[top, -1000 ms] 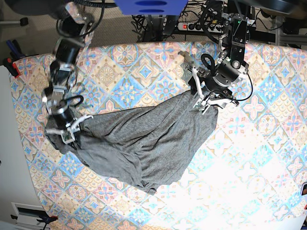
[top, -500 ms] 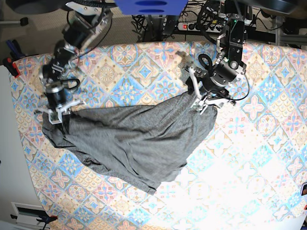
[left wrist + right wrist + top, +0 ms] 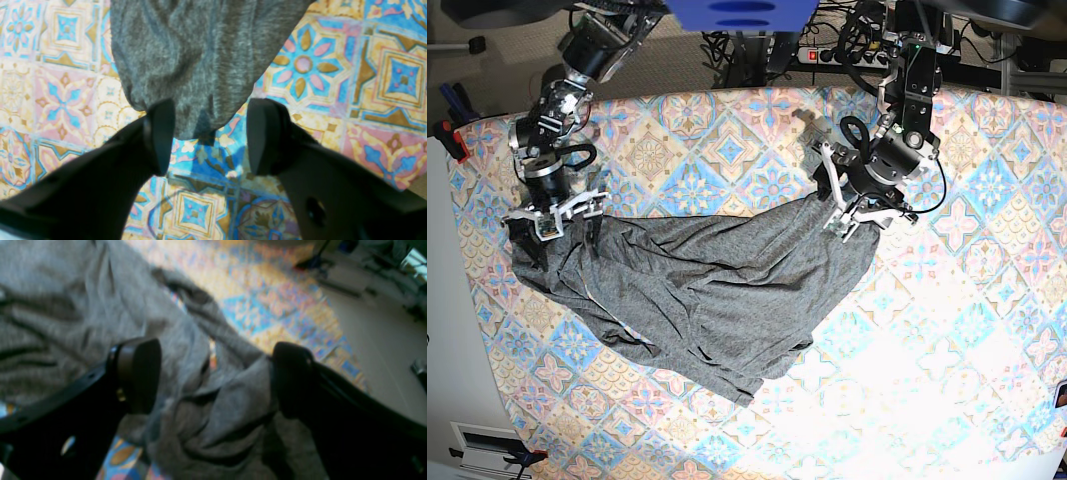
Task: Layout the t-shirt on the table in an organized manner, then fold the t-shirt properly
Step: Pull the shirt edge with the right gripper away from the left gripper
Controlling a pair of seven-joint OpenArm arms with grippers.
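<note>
The wide table [image 3: 987, 330], covered in a pastel cloth of blue, pink and cream tile motifs, carries the large, floppy dark heather-grey knit t-shirt [image 3: 717, 290]. The shirt lies stretched in a rumpled band between the two arms, with a loose lobe sagging toward the near edge.

The right gripper [image 3: 213, 376] stands with its jaws wide, straddling a bunched ridge of grey cloth directly under it. Nothing is pinched, and the fabric looks slack on the table. The left gripper [image 3: 206, 136] is only half open. The shirt's rounded edge reaches just between and beyond its fingertips, with bare patterned cloth showing below them, so it holds nothing either.

The step in hand looks like laying the shirt out flat. To do that well, each gripper would best take a single layer at a true corner or hem rather than a wad. The two should then draw apart evenly to pull the folds out, and the sagging lobe needs smoothing before any fold.

No containers appear in these views, so nothing is stored in anything.
</note>
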